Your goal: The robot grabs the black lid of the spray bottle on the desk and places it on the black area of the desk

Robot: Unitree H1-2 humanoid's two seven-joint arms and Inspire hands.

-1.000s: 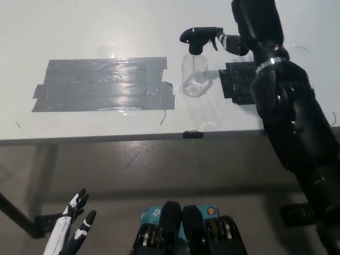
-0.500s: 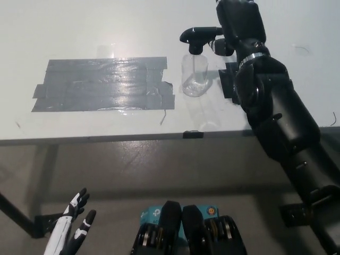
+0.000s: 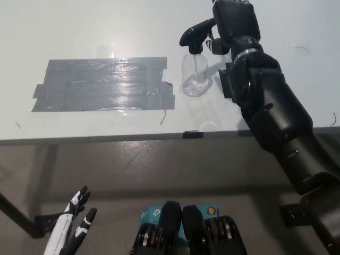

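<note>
Lid (image 3: 195, 36) w/ tilted nozzle, right hand (image 3: 227, 21) open beside it, atop bottle (image 3: 194, 74).

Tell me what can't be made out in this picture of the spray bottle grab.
Head view only:
- Black right hand: its own back hides its fingers, so contact with the black trigger lid of the clear plastic spray bottle is unclear.
- Small black tape patch: mostly covered by the right arm.
- White left hand: resting lower left, partly cut off by the bottom edge.

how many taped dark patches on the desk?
2. A large grey tape patch lies left of the spray bottle. A smaller black patch sits right of the bottle, mostly hidden behind the right arm.
</note>
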